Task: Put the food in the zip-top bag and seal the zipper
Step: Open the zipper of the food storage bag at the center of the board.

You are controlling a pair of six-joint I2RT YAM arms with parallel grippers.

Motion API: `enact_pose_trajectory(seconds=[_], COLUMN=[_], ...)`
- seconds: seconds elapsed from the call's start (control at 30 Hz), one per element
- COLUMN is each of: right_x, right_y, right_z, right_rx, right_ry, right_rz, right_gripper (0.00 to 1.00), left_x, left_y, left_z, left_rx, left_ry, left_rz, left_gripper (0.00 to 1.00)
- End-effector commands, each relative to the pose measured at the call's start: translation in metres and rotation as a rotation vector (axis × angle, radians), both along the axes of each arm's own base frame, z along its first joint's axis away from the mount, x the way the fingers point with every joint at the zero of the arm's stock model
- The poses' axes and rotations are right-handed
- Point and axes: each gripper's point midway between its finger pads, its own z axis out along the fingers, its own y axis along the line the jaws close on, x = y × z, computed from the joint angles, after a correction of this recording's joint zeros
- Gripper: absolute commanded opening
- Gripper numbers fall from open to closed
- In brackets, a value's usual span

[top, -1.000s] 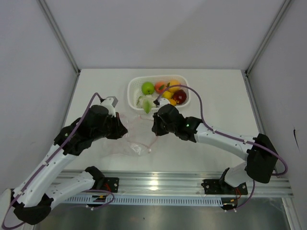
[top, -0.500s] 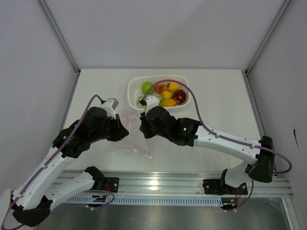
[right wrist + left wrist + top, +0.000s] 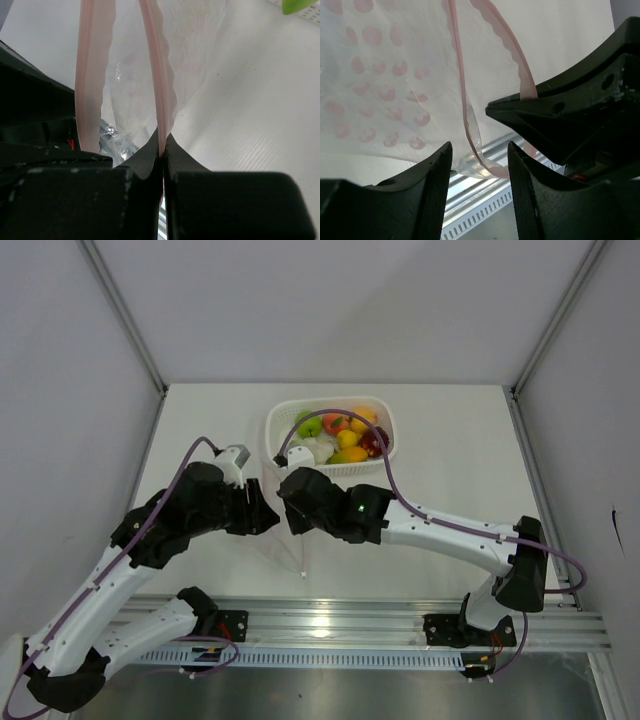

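My left arm [image 3: 150,530] reaches toward one o'clock, the left gripper [image 3: 479,150] standing with jaws apart. My right arm [image 3: 450,530] stretches toward ten o'clock, the right gripper [image 3: 161,142] pinched tight, wrists nearly meeting.

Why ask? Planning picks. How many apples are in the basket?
2: green apple at left of the basket, dark red apple at its right; the cable may hide more.

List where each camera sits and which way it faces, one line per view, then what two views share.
Top external: above and behind, looking down at table, basket, left arm, right arm.
Left wrist: on left arm, looking past open left gripper at zip-top bag.
Right wrist: on right arm, looking past right gripper pinching the zipper.
Shared: both wrist views show the zipper.
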Motion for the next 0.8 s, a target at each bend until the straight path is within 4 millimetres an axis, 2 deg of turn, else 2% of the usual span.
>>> enact_pose_trajectory(seconds=[0.0, 0.2, 0.3, 0.33, 0.4, 0.47, 0.5, 0.63, 0.77], right_x=[-0.003, -0.011, -0.012, -0.011, -0.009, -0.001, 0.002, 0.026, 0.042], right_y=[0.008, 0.015, 0.016, 0.016, 0.012, 0.005, 0.000, -0.012, -0.011], right_z=[0.030, 0.043, 0.044, 0.044, 0.040, 0.034, 0.023, -0.001, -0.010], right_rx=[0.071, 0.111, 0.109, 0.106, 0.088, 0.056, 0.029, 0.013, 0.008], right_ry=[-0.021, -0.028, -0.034, -0.039, -0.046, -0.055, -0.049, -0.013, -0.005], right_rz=[-0.014, 0.008, 0.012, 0.008, -0.001, -0.021, -0.027, 0.022, 0.109], right_gripper=[0.00, 0.00, 0.00, 0.00, 0.00, 0.00, 0.00, 0.00, 0.00], left_x=[0.005, 0.011, 0.013, 0.013, 0.013, 0.013, 0.011, 0.008, 0.002], left_y=[-0.001, -0.002, -0.003, -0.003, -0.001, 0.003, 0.007, 0.028, 0.041], left_z=[0.005, -0.007, -0.011, -0.009, -0.007, -0.003, -0.005, 0.001, 0.003], left_rx=[-0.003, 0.024, 0.031, 0.030, 0.035, 0.041, 0.053, 0.078, 0.081], left_ry=[-0.028, -0.007, 0.000, -0.004, -0.009, -0.024, -0.020, -0.049, -0.022], left_rz=[0.009, 0.020, 0.026, 0.026, 0.030, 0.041, 0.048, 0.130, 0.206], left_gripper=[0.51, 0.46, 0.36, 0.28, 0.19, 0.01, 0.01, 0.01, 0.01])
